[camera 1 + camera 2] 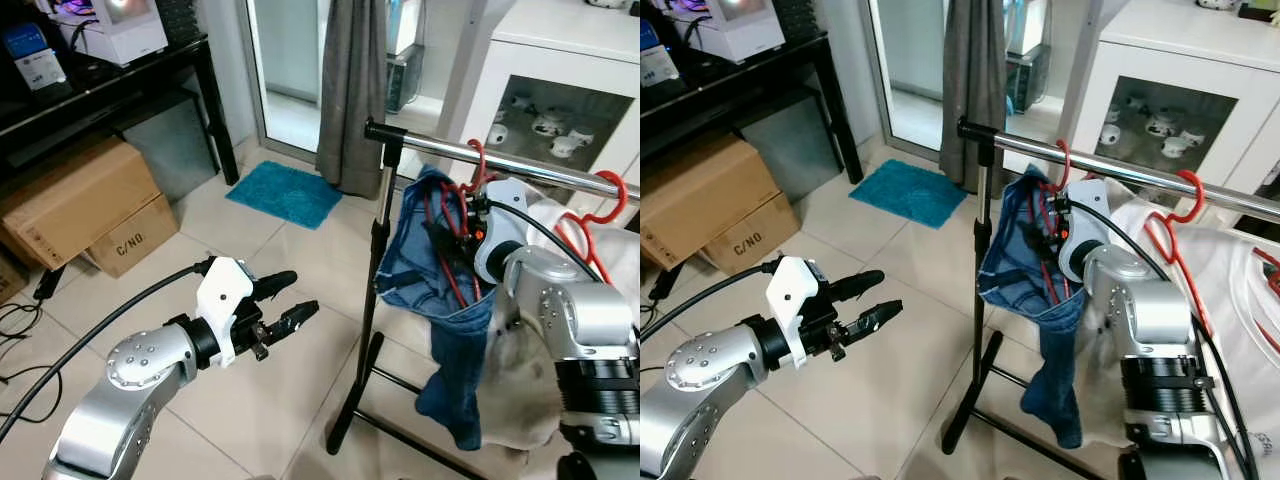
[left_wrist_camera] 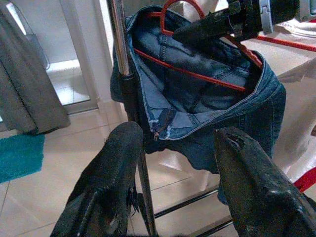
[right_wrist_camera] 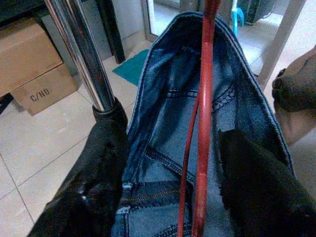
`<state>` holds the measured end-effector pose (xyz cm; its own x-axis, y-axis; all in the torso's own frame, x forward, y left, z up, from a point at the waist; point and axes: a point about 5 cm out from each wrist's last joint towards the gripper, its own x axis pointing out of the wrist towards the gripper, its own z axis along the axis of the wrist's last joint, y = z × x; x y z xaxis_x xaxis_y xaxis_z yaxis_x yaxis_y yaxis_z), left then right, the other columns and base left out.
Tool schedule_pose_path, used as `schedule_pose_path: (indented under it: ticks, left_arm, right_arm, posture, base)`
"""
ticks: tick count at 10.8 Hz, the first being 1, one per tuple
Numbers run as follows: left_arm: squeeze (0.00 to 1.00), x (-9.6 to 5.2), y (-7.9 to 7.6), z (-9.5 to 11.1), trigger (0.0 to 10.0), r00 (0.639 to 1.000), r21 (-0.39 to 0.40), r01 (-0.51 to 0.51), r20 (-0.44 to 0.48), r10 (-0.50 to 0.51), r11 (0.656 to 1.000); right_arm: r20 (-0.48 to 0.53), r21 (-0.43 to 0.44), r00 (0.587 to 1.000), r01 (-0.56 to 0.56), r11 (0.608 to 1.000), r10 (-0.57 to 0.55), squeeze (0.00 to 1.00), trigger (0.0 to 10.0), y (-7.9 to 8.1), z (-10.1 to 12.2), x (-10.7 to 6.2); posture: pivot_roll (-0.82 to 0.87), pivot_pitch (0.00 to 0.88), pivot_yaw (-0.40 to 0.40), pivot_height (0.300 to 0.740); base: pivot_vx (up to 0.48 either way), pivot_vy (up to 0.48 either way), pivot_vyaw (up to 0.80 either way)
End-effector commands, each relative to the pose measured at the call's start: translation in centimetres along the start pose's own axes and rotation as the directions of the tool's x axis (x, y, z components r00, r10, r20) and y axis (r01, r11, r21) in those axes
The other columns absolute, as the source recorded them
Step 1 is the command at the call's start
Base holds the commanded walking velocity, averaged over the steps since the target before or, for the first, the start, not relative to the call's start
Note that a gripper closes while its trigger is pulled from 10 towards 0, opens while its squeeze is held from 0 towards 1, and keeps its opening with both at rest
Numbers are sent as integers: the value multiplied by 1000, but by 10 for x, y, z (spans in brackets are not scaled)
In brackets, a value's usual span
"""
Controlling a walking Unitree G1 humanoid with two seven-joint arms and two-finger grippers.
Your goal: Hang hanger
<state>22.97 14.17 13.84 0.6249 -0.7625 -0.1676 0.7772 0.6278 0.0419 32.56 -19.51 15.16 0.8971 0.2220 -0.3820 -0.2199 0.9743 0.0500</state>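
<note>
— What is seen on the left?
— The left gripper [image 1: 285,303] is held open and empty.

— And right?
— The red hanger [image 3: 203,123] with jeans [image 1: 447,330] is hooked on the rail [image 1: 500,160]. In the wrist view, the right gripper [image 3: 173,192] is spread around it.

A chrome clothes rail [image 1: 520,163] on a black stand [image 1: 372,300] carries a red hanger [image 1: 462,215] with blue jeans [image 1: 440,300], hooked on just above the right gripper [image 1: 445,235]. A second red hanger [image 1: 600,215] hangs beyond it. The stand rests on a tiled floor [image 1: 290,350] beside the left gripper [image 1: 290,300].
</note>
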Motion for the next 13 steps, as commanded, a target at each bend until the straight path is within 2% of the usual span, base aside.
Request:
schedule_pose_path:
  ticks: [1, 7, 12, 13]
  left_arm:
    - [0, 1, 0, 0, 10000, 1000, -1, 9, -2, -9, 1000]
    - [0, 3, 0, 1, 10000, 1000, 5, 12, 4, -12, 1000]
    - [0, 5, 2, 1, 10000, 1000, 7, 2, 8, -2, 1000]
    - [0, 5, 3, 0, 10000, 1000, 5, -26, 9, 26, 1000]
  right_arm:
    - [34, 0, 999, 6, 1000, -6, 0, 0, 0, 8, 1]
    - [34, -22, 999, -19, 1000, 20, 0, 0, 6, 4, 6]
    - [51, -35, 998, -30, 999, 32, 0, 0, 6, 8, 3]
    - [137, -46, 990, -12, 999, 18, 0, 0, 3, 19, -3]
  posture:
    - [-16, 0, 59, 740]
    - [-19, 0, 52, 740]
    - [-32, 0, 55, 740]
    - [-42, 0, 57, 740]
  base:
    - [0, 0, 0]
    - [0, 0, 0]
    - [0, 0, 0]
    - [0, 0, 0]
